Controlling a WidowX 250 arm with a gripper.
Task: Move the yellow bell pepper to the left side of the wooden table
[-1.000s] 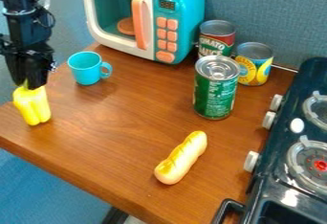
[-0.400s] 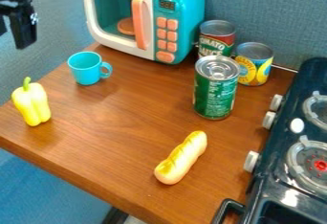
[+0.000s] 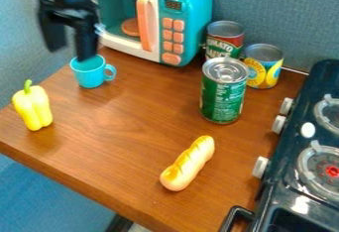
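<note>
Holding nothing in open gripper (image 3: 71, 51), close above turquoise cup (image 3: 90, 72). Seeing yellow pepper (image 3: 33, 108) upright, lower left of gripper. Seems clear of pepper, not yet gripping cup.

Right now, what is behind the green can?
Behind the green can stand a red can, its lower part covered, and a yellow can. Anything else hidden there cannot be seen.
</note>
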